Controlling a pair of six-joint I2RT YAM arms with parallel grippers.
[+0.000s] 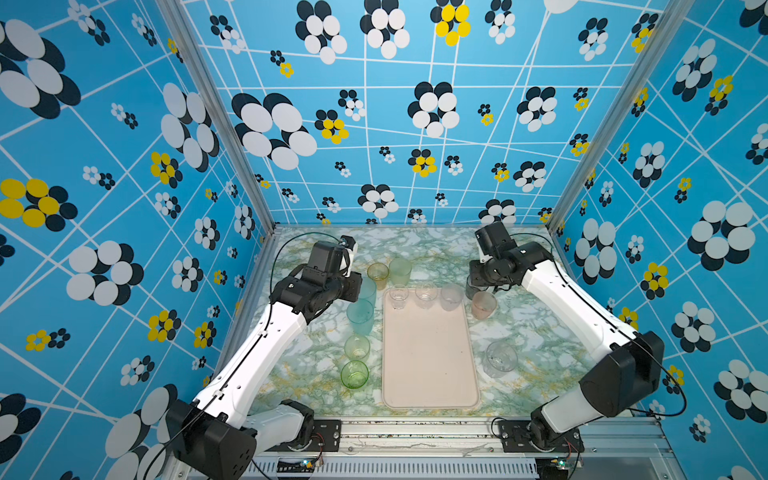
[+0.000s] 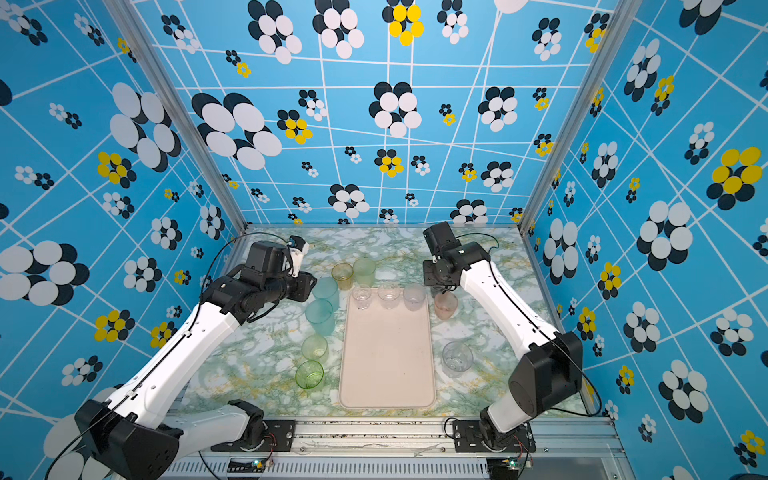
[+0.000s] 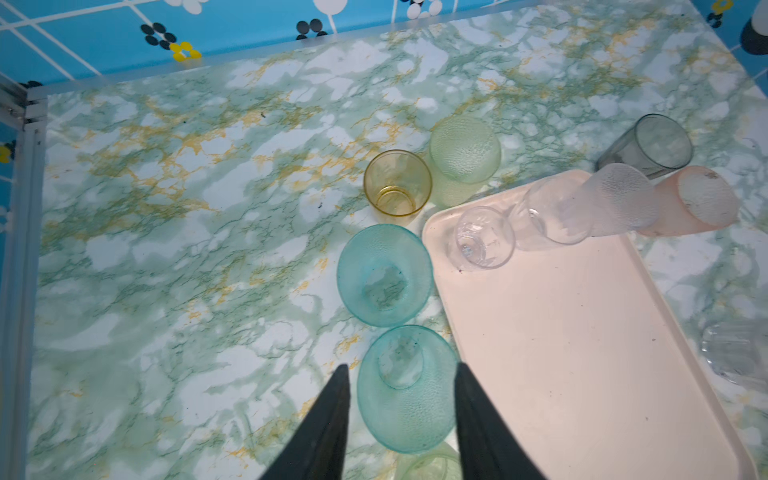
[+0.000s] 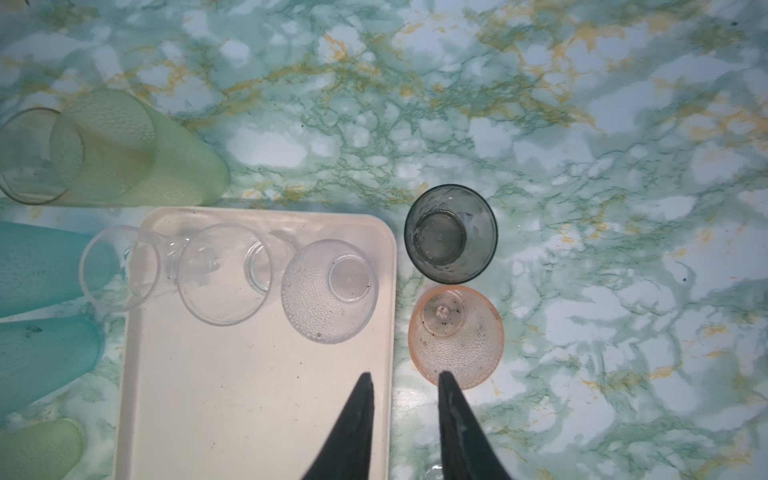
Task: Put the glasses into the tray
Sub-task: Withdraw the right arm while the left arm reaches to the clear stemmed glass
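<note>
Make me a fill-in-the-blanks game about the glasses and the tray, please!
The tray holds ___ glasses.
On the table right beside the grey glass stands a ___ glass.
A ___ glass sits below the left fingers.
Missing words: three, pink, teal.

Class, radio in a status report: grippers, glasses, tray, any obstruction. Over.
Left gripper open, jaws well above a teal tumbler beside the tray. Right gripper open, empty, above the tray rim. Three clear glasses in tray. Second teal tumbler close by.
</note>
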